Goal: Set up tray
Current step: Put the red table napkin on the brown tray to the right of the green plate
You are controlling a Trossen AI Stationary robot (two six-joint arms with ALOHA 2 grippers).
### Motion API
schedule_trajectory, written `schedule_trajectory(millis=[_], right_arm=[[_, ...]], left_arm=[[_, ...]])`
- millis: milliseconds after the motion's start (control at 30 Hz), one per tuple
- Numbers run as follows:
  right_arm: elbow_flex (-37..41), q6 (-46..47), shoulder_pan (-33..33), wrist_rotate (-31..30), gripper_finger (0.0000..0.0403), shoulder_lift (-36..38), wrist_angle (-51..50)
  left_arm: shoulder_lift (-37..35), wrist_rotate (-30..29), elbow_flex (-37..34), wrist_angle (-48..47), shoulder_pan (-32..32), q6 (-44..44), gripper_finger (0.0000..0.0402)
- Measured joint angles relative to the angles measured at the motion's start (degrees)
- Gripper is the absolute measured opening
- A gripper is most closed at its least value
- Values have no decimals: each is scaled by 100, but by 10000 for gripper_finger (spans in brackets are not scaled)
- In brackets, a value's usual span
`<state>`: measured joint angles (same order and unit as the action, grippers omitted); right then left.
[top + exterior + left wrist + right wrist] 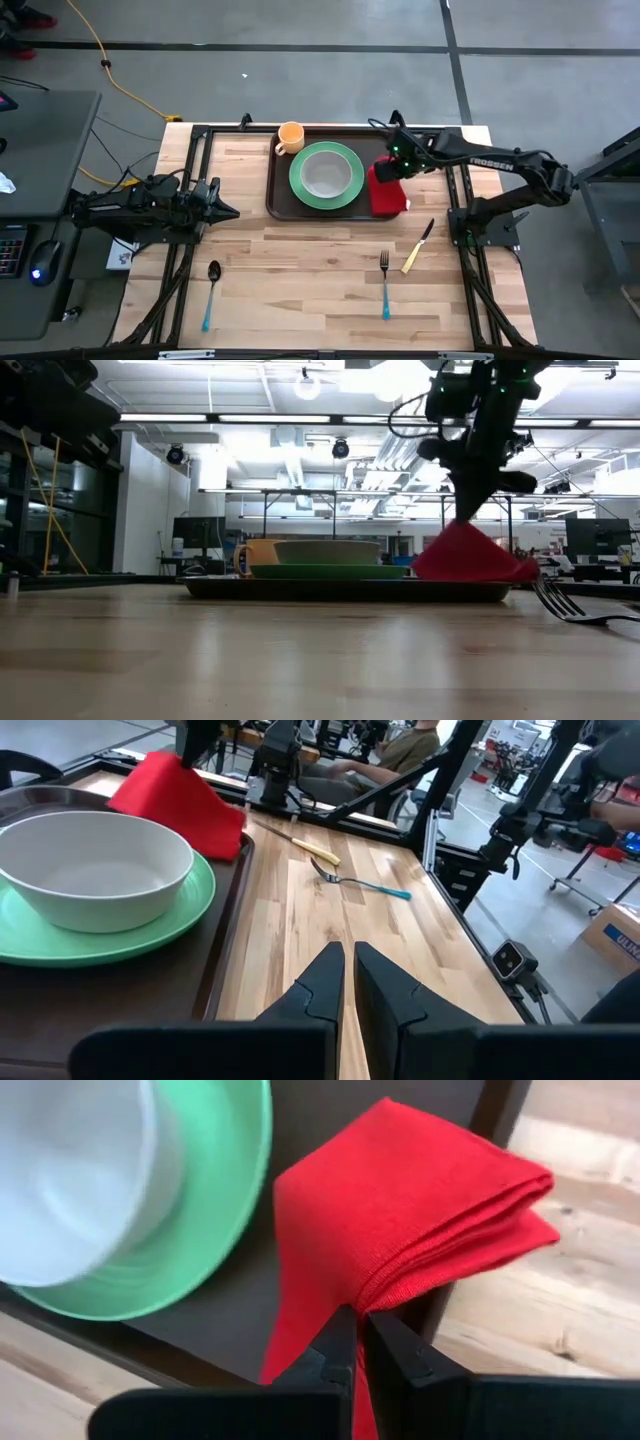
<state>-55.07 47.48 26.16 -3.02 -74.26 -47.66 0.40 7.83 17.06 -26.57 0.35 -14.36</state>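
Step in hand, as judged: placing of the folded red cloth napkin (388, 190) on the large dark brown rectangular plastic tray (275, 195) with rounded corners and raised rim, which lies at the far middle of the pale wooden plank bench (300, 280).

Right gripper (352, 1342): fingers closed on a pinched fold of the napkin, held above the tray's right end. The napkin hangs in a peak from the grip; its lower edge is draped over the tray's right rim and onto the bench. For a good placement, the cloth would best be carried inward, clear of the rim and of the plate, lowered until it lies flat, and only then released; soft fabric is likely to slump or unfold if dropped from height.

Left gripper (348, 982): parked at the left of the bench, fingers nearly closed, nothing held.

Items on the tray:
- Round green plate (326, 177), smooth, shallow, glossy.
- White round bowl (326, 174), smooth-walled, seated on the plate.
- Orange-yellow mug (289, 137), cylindrical, handled, at the tray's far left corner.

Items on the bench, off the tray:
- Knife with yellow handle (417, 247).
- Metal fork with blue handle (385, 285).
- Dark-bowled spoon with blue handle (211, 294).
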Motion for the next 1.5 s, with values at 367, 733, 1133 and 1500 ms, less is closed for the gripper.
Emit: schedule_trajectory(millis=[367, 733, 1133, 1500], right_arm=[[427, -46, 14, 100, 0, -2, 481], [427, -603, 195, 191, 0, -2, 839], [427, -902, 285, 608, 0, -941, 767], [427, -1047, 285, 480, 0, -898, 640]], left_arm=[[0, -139, -1, -4, 1, -119, 56], [0, -156, -2, -7, 1, -245, 56], [-1, -155, -2, -7, 1, -270, 56], [-1, -153, -2, -4, 1, -307, 56]])
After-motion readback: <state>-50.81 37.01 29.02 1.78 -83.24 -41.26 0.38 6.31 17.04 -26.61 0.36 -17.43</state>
